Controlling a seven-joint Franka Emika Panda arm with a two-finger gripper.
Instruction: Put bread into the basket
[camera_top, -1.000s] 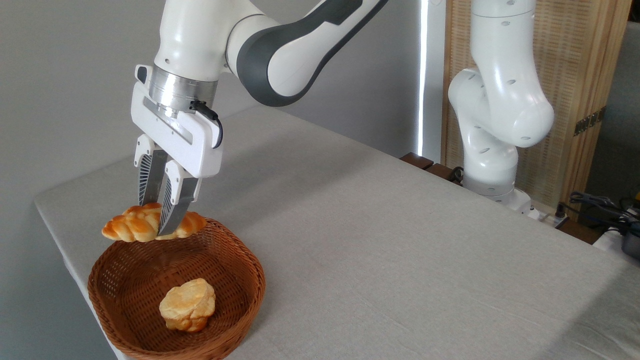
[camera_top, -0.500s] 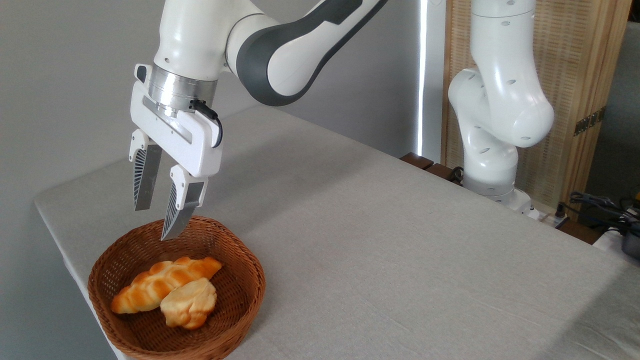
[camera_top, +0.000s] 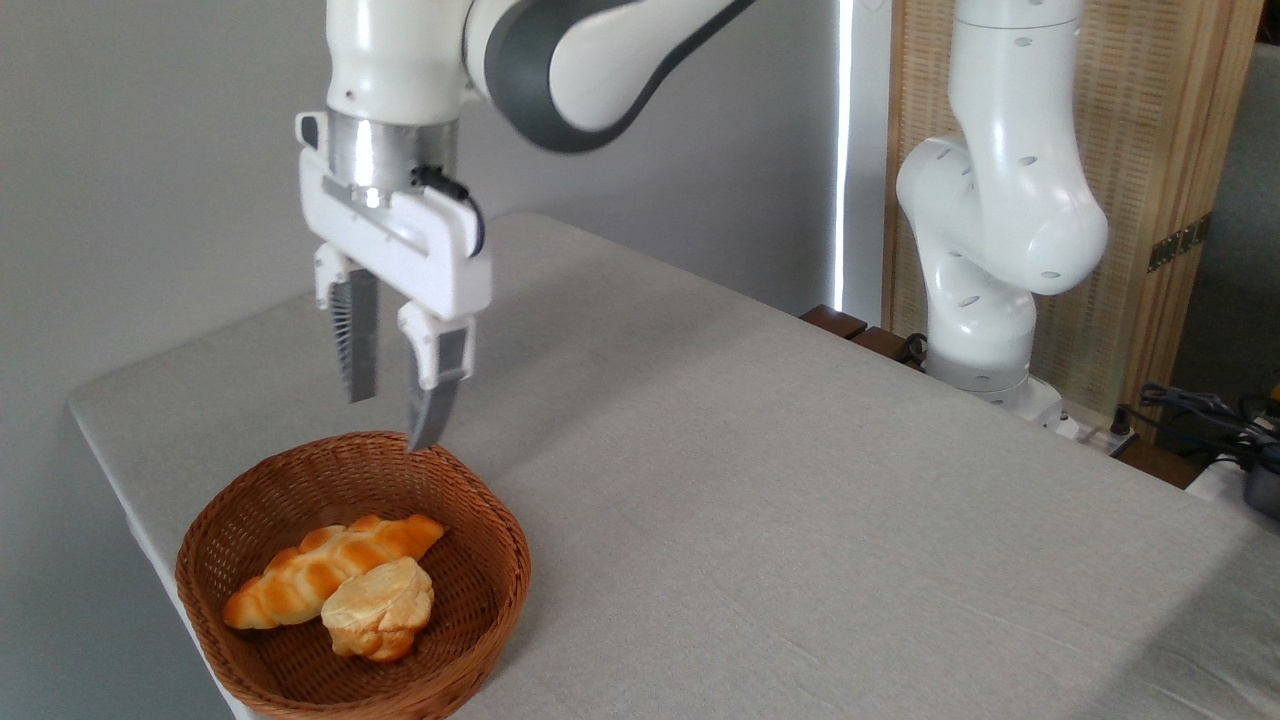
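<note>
The bread (camera_top: 333, 571) lies inside the basket (camera_top: 480, 520) at the lower left of the frame, stretched on a slant from the lower left up toward the middle of the bowl, its glazed golden-orange crust showing paler seams along the braid. Its lower right side touches a round, pale yellow bun (camera_top: 381, 620) (lumpy, and browner underneath), which also sits in the basket, nearer the front rim. The basket is oval, brown woven wicker with a thick braided rim, and it rests near the left front corner of the bench (camera_top: 800, 500), which is covered in a light grey cloth.

The gripper (camera_top: 391, 415) hangs in the upper left part of the frame, above the far rim of the basket and clear of both loaves. Its two ribbed fingers (camera_top: 352, 345) point down and stand apart, with nothing between them; the tip of the nearer finger appears just over the basket's back edge. The white and grey arm (camera_top: 590, 50) runs off the top of the frame, and its white base column (camera_top: 990, 220) stands at the right beyond the bench, in front of a wooden slatted screen (camera_top: 1150, 150).
</note>
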